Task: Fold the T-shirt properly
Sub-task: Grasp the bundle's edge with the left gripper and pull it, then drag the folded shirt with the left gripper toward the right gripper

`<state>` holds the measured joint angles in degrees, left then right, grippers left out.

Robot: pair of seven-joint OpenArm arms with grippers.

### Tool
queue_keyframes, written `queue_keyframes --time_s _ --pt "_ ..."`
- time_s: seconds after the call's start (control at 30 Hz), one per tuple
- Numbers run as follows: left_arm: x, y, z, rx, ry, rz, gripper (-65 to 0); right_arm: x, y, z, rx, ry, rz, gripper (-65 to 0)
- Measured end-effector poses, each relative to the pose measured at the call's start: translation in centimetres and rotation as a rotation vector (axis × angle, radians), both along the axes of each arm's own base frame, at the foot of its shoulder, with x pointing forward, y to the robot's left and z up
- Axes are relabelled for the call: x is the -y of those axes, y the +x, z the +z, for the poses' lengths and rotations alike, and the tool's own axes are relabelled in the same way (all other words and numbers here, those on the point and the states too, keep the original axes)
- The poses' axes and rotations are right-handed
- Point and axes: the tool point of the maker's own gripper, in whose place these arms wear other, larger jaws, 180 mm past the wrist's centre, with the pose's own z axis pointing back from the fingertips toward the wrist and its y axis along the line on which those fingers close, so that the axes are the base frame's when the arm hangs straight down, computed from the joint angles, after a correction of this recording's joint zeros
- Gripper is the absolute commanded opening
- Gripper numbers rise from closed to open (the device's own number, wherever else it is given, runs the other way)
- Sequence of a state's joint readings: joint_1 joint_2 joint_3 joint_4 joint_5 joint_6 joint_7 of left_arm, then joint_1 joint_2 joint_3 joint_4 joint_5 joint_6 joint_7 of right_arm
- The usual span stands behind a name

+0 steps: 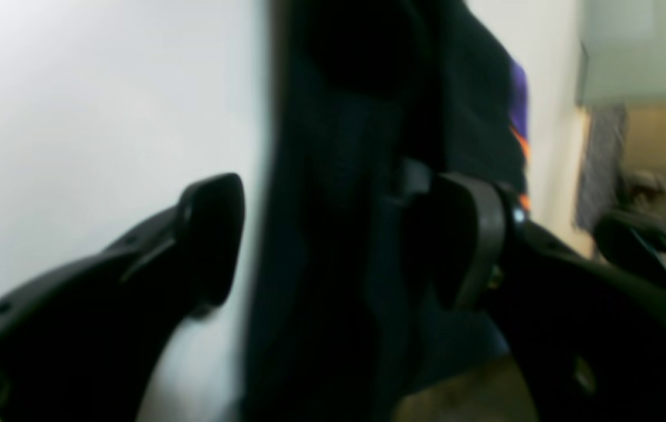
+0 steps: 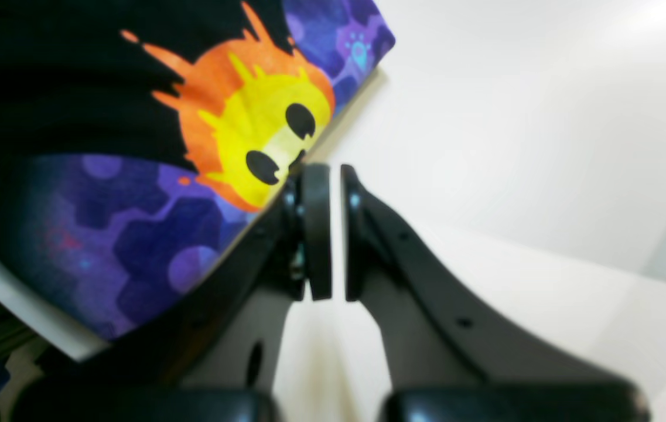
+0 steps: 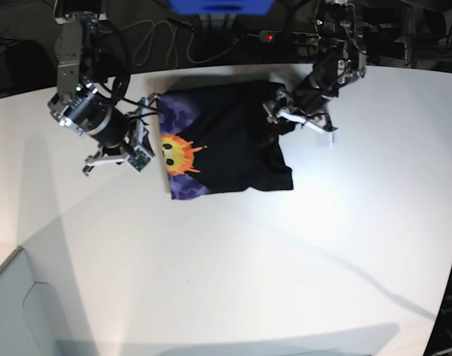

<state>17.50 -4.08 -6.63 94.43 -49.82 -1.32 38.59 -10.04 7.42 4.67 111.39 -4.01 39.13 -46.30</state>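
Both grippers are seen at the edges of the T-shirt [image 3: 222, 141], which lies partly folded on the white table [image 3: 248, 259] near its far side, with the sun print [image 3: 179, 153] turned up toward the edge beside the right arm. On the left arm, the left gripper [image 1: 333, 234] is spread wide, and a raised fold of black cloth is seen running between its jaws without being pinched; it sits over the shirt edge that is bunched and rumpled in the base view. On the right arm, the right gripper [image 2: 330, 228] is closed to a narrow slit with nothing in it, and it is held just beside the printed edge, over bare table. The step in hand is judged to be a fresh grasp on the rumpled side, so that it can be laid over neatly. For a clean fold, the open jaws should be lowered until both layers of the edge are well between the pads before they are closed, and the cloth should be lifted only enough to clear the table. A grasp on one layer alone would likely drag the fold askew. The printed side could be pinned by the closed gripper while the other side is carried across.
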Motion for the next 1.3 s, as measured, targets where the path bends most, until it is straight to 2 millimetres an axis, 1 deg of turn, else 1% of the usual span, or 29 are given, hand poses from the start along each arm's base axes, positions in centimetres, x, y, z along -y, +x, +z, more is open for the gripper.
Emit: queue_keyframes --time_s 0.03,0.1,0.13,0.17,0.2,0.27,0.33,0.37,0.4,0.43,0.53,0.6,0.7,0.73,0.87,0.97,1.03,1.1,1.2,1.3 --pt "0.8 0.0 -0.2 -0.004 -0.016 -0.016 -18.2 0.0 -0.1 -0.1 -0.004 -0.001 0.0 -65.0" --pt "1.7 -0.2 -0.4 -0.009 -0.036 -0.035 -18.4 -0.1 -0.1 -0.1 -0.004 0.002 0.0 -65.0" --pt "2.0 -0.3 -0.6 -0.013 -0.043 -0.042 -19.2 -0.1 -0.1 -0.1 -0.003 0.001 0.0 -65.0" --pt "2.2 -0.4 -0.7 -0.011 -0.045 -0.048 -21.8 0.0 -0.1 -0.1 -0.003 0.001 0.0 -65.0" --pt "2.3 -0.6 -0.9 -0.018 -0.038 -0.066 -26.1 0.0 -0.1 -0.1 -0.003 0.001 0.0 -65.0" --pt "2.3 -1.1 -1.4 -0.032 -0.019 -0.092 -37.4 -0.1 -0.1 -0.1 -0.003 0.001 0.0 -65.0" --pt "2.0 -1.3 -1.7 -0.046 -0.003 -0.1 -51.2 -0.1 -0.1 0.0 -0.002 0.002 0.0 -65.0" --pt "1.9 -1.5 -1.9 -0.051 0.003 -0.099 -59.5 0.0 -0.1 -0.1 -0.003 0.001 0.0 -65.0" --pt "1.6 -1.6 -2.0 -0.053 0.007 -0.103 -65.0 -0.1 -0.1 -0.1 -0.003 0.002 0.0 -65.0" --pt "1.5 -1.8 -2.0 -0.061 0.011 -0.116 -65.0 -0.1 -0.1 -0.1 -0.003 0.002 0.0 -65.0" --pt "0.9 -1.1 -1.8 -0.05 0.038 -0.148 -65.0 0.0 -0.1 -0.1 -0.002 0.0 -0.001 -65.0" --pt "0.7 -0.8 -2.0 -0.048 0.057 -0.169 -65.0 0.0 -0.1 -0.1 -0.002 0.001 -0.001 -65.0" --pt "1.3 0.0 -2.2 -0.034 0.074 -0.246 -65.0 0.1 -0.3 -0.1 -0.006 0.001 -0.005 -65.0" --pt "1.6 0.3 -2.5 -0.033 0.083 -0.289 -65.0 0.5 -0.3 0.0 -0.003 -0.001 -0.018 -65.0" --pt "3.7 2.4 -3.1 -0.006 0.162 -0.489 -65.0 3.5 -0.1 1.4 0.042 -0.038 -0.103 -65.0" --pt "5.4 3.7 -3.2 0.024 0.237 -0.64 -65.0 4.8 -0.1 2.4 0.072 -0.042 -0.146 -65.0" --pt "6.6 4.6 -3.2 0.047 0.288 -0.732 -65.0 6.5 -0.3 2.5 0.073 -0.059 -0.195 -65.0" --pt "7.8 5.5 -3.1 0.072 0.353 -0.837 -65.0 8.7 -1.0 2.1 0.047 -0.097 -0.256 -65.0" --pt "9.2 6.5 -3.1 0.119 0.467 -0.975 -65.0 10.9 -1.5 2.2 0.043 -0.113 -0.331 -65.0" --pt "11.6 8.3 -2.6 0.249 0.644 -1.1 -65.0 13.0 -2.5 2.1 0.033 -0.111 -0.425 -65.0"
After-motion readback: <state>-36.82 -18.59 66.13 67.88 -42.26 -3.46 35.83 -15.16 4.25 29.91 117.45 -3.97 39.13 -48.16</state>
